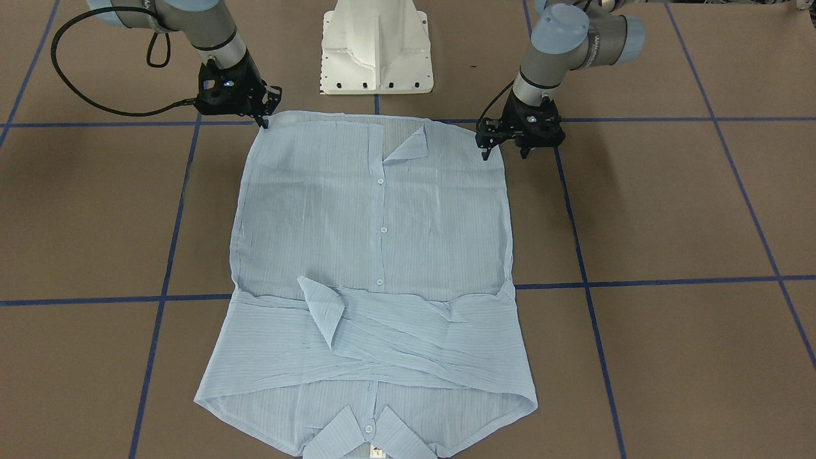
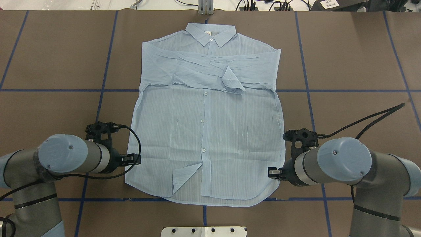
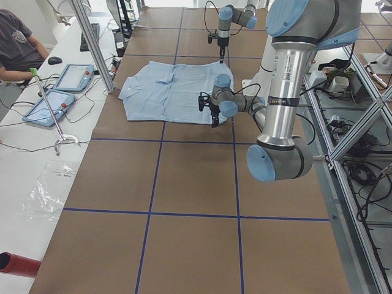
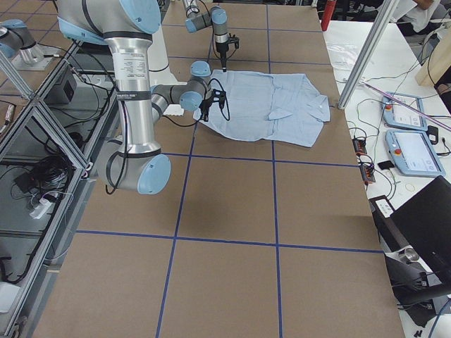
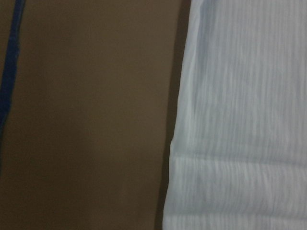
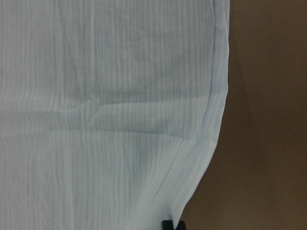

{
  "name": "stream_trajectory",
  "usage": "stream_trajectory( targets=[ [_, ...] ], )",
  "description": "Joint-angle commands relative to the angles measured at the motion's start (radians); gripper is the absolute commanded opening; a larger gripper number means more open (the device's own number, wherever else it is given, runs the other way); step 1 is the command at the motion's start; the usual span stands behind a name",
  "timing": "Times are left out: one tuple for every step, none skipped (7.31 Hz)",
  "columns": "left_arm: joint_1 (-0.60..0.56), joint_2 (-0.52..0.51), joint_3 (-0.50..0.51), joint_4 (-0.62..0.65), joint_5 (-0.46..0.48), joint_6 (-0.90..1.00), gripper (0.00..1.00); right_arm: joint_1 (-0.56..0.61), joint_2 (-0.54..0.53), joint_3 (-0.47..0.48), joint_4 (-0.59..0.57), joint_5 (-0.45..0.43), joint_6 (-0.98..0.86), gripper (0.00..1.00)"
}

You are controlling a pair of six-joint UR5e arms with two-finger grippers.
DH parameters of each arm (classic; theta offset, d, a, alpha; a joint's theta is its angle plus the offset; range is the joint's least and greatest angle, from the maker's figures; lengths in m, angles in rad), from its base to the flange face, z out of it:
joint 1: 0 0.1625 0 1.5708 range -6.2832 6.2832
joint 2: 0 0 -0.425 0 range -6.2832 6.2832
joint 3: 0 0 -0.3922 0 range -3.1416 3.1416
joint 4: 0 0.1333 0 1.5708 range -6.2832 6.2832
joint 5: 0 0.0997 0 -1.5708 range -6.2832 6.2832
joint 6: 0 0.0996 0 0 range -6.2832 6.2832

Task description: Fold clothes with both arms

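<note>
The pale-blue striped shirt (image 2: 210, 125) lies flat and buttoned on the brown table. Its collar is far from me, its sleeves are folded across the chest, and its hem is near my base. One front corner at the hem is flipped back (image 2: 184, 176). My left gripper (image 1: 505, 153) is open, with its fingers straddling the shirt's side edge near the hem; it also shows in the overhead view (image 2: 133, 159). My right gripper (image 1: 263, 122) has its tip on the opposite hem corner and looks shut on the shirt's edge (image 6: 211, 120). The left wrist view shows only shirt edge (image 5: 240, 120) and table.
My white pedestal base (image 1: 376, 48) stands just behind the hem. Blue tape lines (image 2: 105, 75) cross the brown table. A side bench with tablets (image 3: 58, 92) and a seated person (image 3: 18, 43) is beyond the collar end. Black cables hang from both wrists.
</note>
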Motion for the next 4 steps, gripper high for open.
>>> stream_trajectory(
  targets=[
    [0.013,-0.003,-0.002,0.008,-0.001,-0.015,0.73,0.007,-0.004,0.011,-0.001,0.002,-0.001,0.00],
    [0.015,-0.012,-0.001,0.015,-0.001,-0.019,0.62,0.009,-0.008,0.011,-0.001,0.002,-0.001,0.00],
    [0.015,-0.035,0.010,0.043,0.000,-0.019,0.52,0.015,-0.013,0.009,-0.001,0.002,-0.001,0.00],
    [0.015,-0.043,0.010,0.050,-0.001,-0.021,0.49,0.015,-0.013,0.009,-0.001,0.002,-0.001,0.00]
  ],
)
